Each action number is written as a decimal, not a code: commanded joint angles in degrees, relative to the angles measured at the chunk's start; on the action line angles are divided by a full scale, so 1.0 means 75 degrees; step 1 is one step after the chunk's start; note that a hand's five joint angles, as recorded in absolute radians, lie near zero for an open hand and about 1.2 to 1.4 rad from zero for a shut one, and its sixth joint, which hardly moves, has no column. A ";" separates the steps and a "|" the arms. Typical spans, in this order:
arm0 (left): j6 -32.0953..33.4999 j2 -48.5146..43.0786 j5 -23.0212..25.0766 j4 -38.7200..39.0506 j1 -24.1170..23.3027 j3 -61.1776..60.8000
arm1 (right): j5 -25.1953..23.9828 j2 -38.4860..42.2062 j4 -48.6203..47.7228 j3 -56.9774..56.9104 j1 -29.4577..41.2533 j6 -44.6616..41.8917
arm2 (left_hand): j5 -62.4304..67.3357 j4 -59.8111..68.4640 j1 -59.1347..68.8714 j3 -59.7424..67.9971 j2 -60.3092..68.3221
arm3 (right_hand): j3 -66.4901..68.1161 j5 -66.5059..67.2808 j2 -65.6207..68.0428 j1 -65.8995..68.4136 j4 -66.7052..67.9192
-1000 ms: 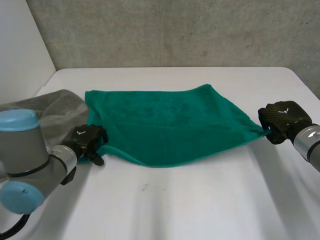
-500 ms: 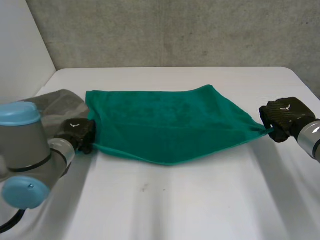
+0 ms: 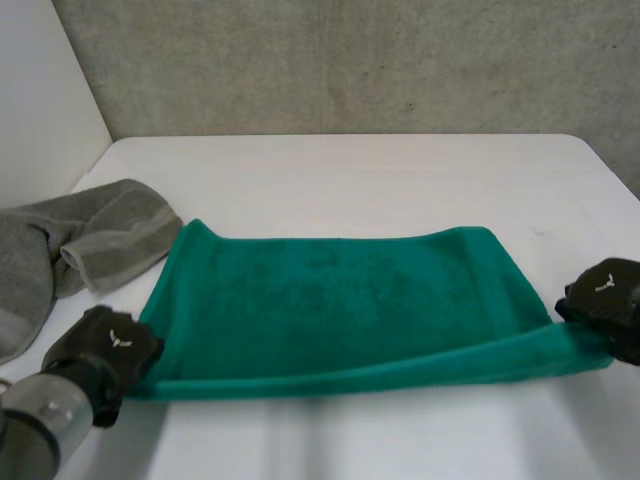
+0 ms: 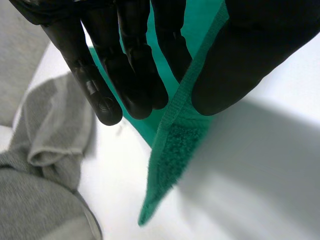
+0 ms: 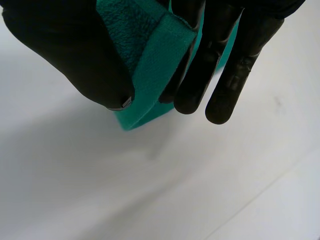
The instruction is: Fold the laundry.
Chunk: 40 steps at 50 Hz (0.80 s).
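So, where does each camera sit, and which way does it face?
Head view: between and behind the arms, looking down on the white table; left hand and right hand hold the green towel at its near corners.
Left wrist view: along the left palm; its fingers pinch the towel's edge, grey towel beside.
Right wrist view: along the right palm; fingers pinch a towel corner.
Shared: green towel in all three; grey towel in head and left wrist views.

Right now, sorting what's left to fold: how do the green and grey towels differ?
The green towel is spread wide; the grey towel lies crumpled. The green towel is pinched at its near corners by the left hand and the right hand; the grey towel is untouched. The grey towel rests on the table; the green towel's near edge is held above it.
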 commanded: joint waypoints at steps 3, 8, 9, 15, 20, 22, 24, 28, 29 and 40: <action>-0.0072 -0.2657 0.0016 0.1740 -0.0066 0.1234 | 0.0047 0.0818 -0.1901 -0.0130 0.0610 0.1670 | 0.1861 0.1524 0.1929 0.1594 0.1555 | 0.1626 0.1757 0.1711 0.3127 0.1590; -0.0072 -0.3540 -0.0007 0.1999 -0.0043 0.2103 | 0.0270 0.1300 -0.2138 -0.0599 0.0929 0.1999 | 0.1861 0.1524 0.1929 0.1594 0.1555 | 0.1626 0.1757 0.1711 0.3127 0.1590; -0.0072 -0.3691 0.0004 0.2069 -0.0020 0.2336 | 0.0386 0.1498 -0.2138 -0.0762 0.0929 0.2034 | 0.1861 0.1524 0.1929 0.1594 0.1555 | 0.1626 0.1757 0.1711 0.3127 0.1590; 0.0009 -0.4395 0.0016 0.2619 0.0004 0.3602 | 0.0762 0.2144 -0.2324 -0.1758 0.1116 0.2373 | 0.1861 0.1524 0.1929 0.1594 0.1555 | 0.1626 0.1757 0.1711 0.3127 0.1590; 0.0138 -0.4701 0.0039 0.3274 0.0027 0.5473 | 0.0856 0.2343 -0.3529 -0.3652 0.1432 0.3812 | 0.1861 0.1524 0.1929 0.1594 0.1555 | 0.1626 0.1757 0.1711 0.3127 0.1590; 0.0255 -0.4689 0.0039 0.3556 0.0027 0.6120 | 0.0879 0.2367 -0.3870 -0.4357 0.1479 0.4166 | 0.1861 0.1524 0.1929 0.1594 0.1555 | 0.1626 0.1757 0.1711 0.3127 0.1590; 0.0465 -0.4619 0.0051 0.4104 0.0051 0.7032 | 0.0961 0.2367 -0.4349 -0.5397 0.1561 0.4761 | 0.1861 0.1524 0.1929 0.1594 0.1555 | 0.1626 0.1757 0.1711 0.3127 0.1590; 0.0560 -0.4293 0.0028 0.5287 0.0074 0.7903 | 0.1148 0.2238 -0.5216 -0.6618 0.1714 0.5827 | 0.1861 0.1524 0.1929 0.1594 0.1555 | 0.1626 0.1757 0.1711 0.3127 0.1590; 0.0560 -0.4140 0.0016 0.5489 0.0074 0.7916 | 0.1184 0.2192 -0.5394 -0.6750 0.1714 0.6029 | 0.1861 0.1524 0.1929 0.1594 0.1555 | 0.1626 0.1757 0.1711 0.3127 0.1590; 0.0233 -0.2486 0.0286 0.5983 0.0039 0.5528 | 0.0997 0.1558 -0.5876 -0.5945 0.1690 0.6605 | 0.1861 0.1524 0.1929 0.1594 0.1555 | 0.1626 0.1757 0.1711 0.3127 0.1590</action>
